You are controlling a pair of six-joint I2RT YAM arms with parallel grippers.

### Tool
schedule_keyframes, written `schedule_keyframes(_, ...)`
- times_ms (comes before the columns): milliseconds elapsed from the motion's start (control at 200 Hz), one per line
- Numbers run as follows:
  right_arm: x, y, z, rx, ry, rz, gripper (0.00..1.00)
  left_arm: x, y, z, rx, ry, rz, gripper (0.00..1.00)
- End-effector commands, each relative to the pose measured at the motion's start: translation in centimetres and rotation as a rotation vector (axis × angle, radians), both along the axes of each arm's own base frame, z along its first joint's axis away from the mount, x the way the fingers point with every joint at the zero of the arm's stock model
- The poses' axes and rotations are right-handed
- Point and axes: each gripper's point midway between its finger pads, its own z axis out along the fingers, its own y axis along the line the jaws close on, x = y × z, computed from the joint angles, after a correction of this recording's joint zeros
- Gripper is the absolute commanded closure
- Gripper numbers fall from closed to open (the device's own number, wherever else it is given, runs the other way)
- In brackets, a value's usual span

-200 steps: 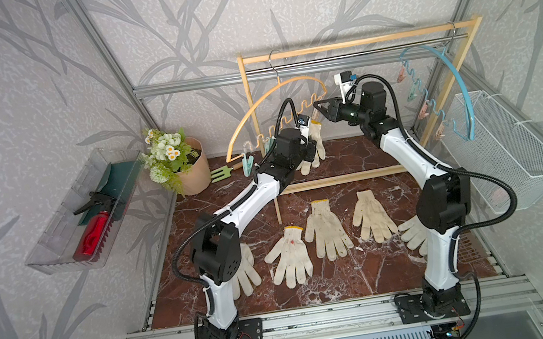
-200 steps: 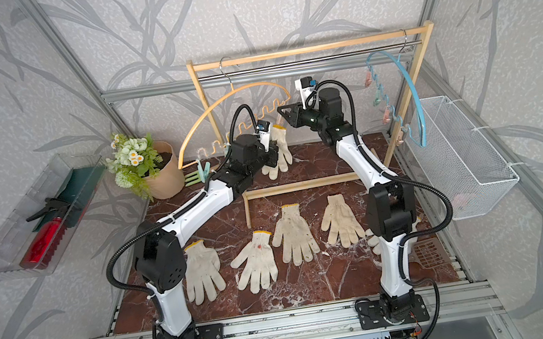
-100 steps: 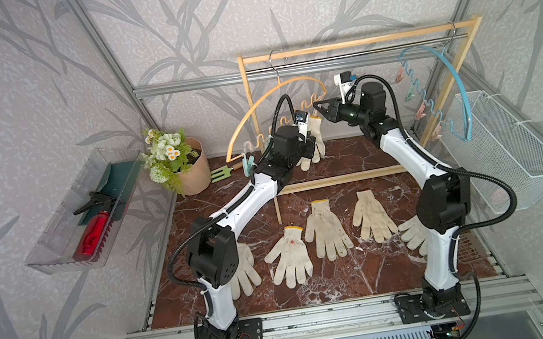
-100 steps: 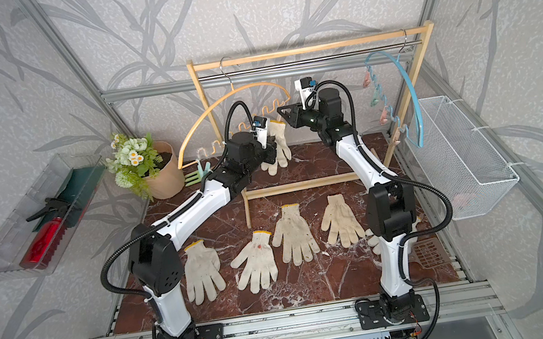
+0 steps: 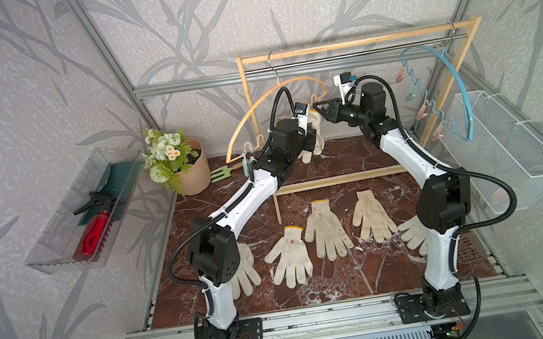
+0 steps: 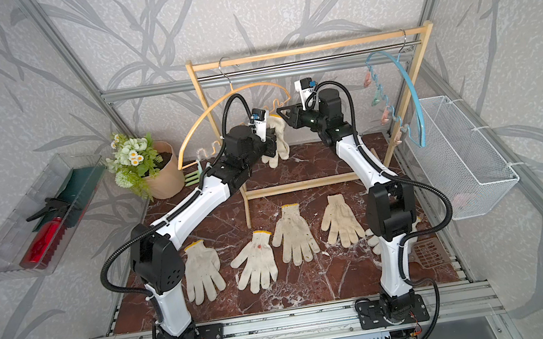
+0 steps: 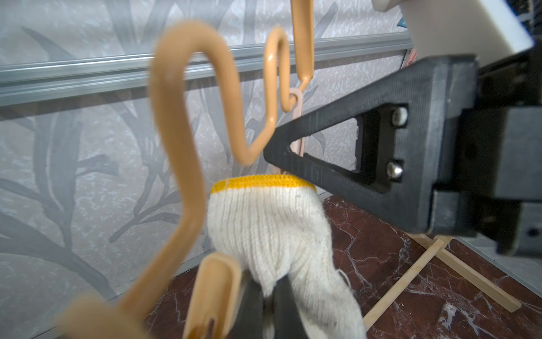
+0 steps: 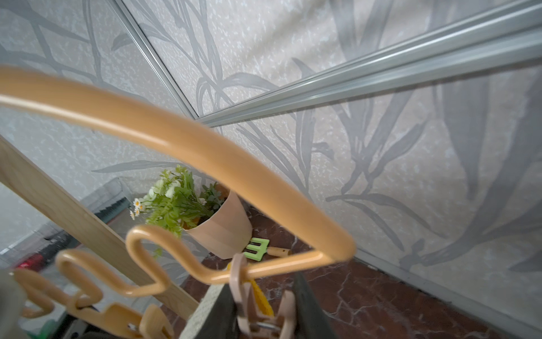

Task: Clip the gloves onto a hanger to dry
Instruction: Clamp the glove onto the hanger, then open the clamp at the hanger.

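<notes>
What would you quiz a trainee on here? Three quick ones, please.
1. How many gloves lie on the table?
2. True or false: the left gripper holds a glove up at the blue hanger.
3. The right gripper has its tips at: A the clip, B the flowerpot, C the basket.
Key: 1, five, with one half hidden behind the right arm. 2, false: it is at the orange hanger. 3, A.
</notes>
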Motion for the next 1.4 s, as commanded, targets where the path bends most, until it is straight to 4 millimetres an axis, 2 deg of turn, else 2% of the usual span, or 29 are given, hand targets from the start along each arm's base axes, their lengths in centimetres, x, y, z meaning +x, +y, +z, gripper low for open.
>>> schedule_keyframes(0, -1.3, -0.6, 3.4, 0.017, -0.083, 0.002, 0.61, 0.2, 0.0, 0.4, 0.001, -0.016, -0.003, 1.0)
schedule_keyframes(50, -1.3, -0.7, 3.6, 0.022, -0.084, 0.0, 0.56, 0.2, 0.1, 0.1, 0.006, -0.012, -0.001, 1.0)
schedule_keyframes(160, -1.4, -1.1, 4.1, 0.03, -0.091, -0.007, 0.51, 0.1, 0.1, -0.2, 0.015, -0.009, -0.003, 1.0)
schedule_keyframes(250, -1.5, -1.5, 4.5, 0.035, -0.095, -0.011, 0.41, 0.2, 0.1, -0.8, 0.024, 0.001, -0.002, 1.0)
schedule_keyframes(440, -2.2, -1.6, 5.1, 0.045, -0.102, -0.003, 0.4, 0.0, 0.1, -1.4, 0.025, 0.016, -0.008, 1.0)
schedule_keyframes(730, -2.9, -0.7, 4.8, 0.05, -0.094, 0.033, 0.45, -1.2, 0.5, -0.6, 0.011, 0.021, -0.024, 0.75)
schedule_keyframes(980, -3.5, 1.7, 4.0, 0.036, -0.096, 0.081, 0.46, -3.3, 1.6, 0.9, -0.021, 0.019, -0.032, 0.71)
schedule_keyframes(1040, -3.8, 2.3, 3.9, 0.032, -0.098, 0.095, 0.46, -3.8, 1.8, 1.2, -0.029, 0.018, -0.039, 0.66)
schedule_keyframes(1130, -4.0, 3.1, 3.7, 0.03, -0.1, 0.11, 0.45, -4.5, 2.2, 1.6, -0.036, 0.019, -0.041, 0.65)
schedule_keyframes(1225, -4.0, 3.6, 3.6, 0.03, -0.1, 0.117, 0.45, -4.9, 2.4, 1.7, -0.036, 0.024, -0.046, 0.54)
schedule_keyframes(1295, -3.9, 3.8, 3.5, 0.03, -0.095, 0.119, 0.45, -5.0, 2.4, 1.3, -0.027, 0.036, -0.048, 0.52)
schedule_keyframes(1395, -3.9, 4.1, 3.6, 0.032, -0.096, 0.124, 0.45, -5.3, 2.5, 1.0, -0.02, 0.052, -0.05, 0.44)
